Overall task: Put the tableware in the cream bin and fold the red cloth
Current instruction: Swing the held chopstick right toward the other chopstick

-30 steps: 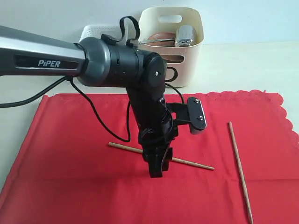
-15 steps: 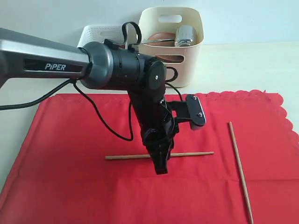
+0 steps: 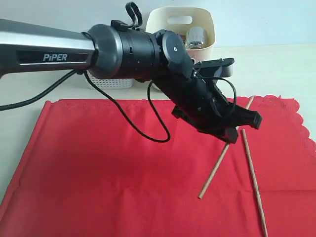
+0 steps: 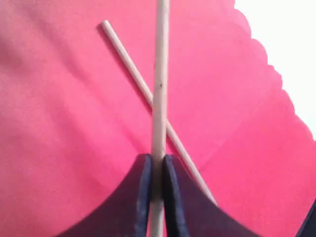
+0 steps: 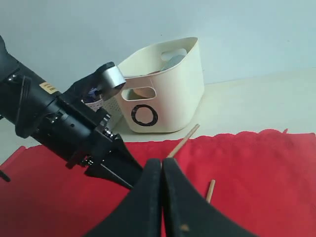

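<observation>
Once the left jaws had pinched shut on one chopstick, it swung round above the red cloth, ready to be laid down beside the other; second chopstick waited, right jaws closed, empty.

Pale table, red cloth spread across, cream bin, white basket

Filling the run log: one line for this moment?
left tool: shut on chopstick, over cloth | right tool: shut, empty | second chopstick: on cloth | cloth: unfolded | bin: cup inside
</observation>
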`<action>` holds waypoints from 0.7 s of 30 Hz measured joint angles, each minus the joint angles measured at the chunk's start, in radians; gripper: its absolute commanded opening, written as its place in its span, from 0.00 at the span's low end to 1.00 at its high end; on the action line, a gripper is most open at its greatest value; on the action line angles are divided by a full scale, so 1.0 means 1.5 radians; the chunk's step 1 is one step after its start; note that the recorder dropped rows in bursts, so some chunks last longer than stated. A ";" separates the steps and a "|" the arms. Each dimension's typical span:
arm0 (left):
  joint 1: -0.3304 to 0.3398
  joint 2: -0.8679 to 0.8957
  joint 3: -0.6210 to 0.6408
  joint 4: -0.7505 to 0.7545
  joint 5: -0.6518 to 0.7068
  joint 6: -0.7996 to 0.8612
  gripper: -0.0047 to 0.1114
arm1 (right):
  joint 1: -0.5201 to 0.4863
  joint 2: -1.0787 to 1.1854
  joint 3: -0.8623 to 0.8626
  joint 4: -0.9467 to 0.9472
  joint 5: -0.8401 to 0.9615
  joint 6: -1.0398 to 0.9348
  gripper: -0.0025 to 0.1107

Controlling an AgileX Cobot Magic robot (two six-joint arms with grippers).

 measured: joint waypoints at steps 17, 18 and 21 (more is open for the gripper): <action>-0.042 0.107 0.000 -0.085 -0.149 -0.064 0.17 | 0.000 0.000 0.000 0.000 0.000 0.000 0.02; -0.041 0.107 0.000 -0.085 -0.154 -0.063 0.23 | 0.000 0.000 0.000 0.000 0.000 0.000 0.02; -0.041 0.107 0.000 -0.081 -0.160 -0.063 0.41 | 0.000 0.000 0.000 0.000 0.000 0.000 0.02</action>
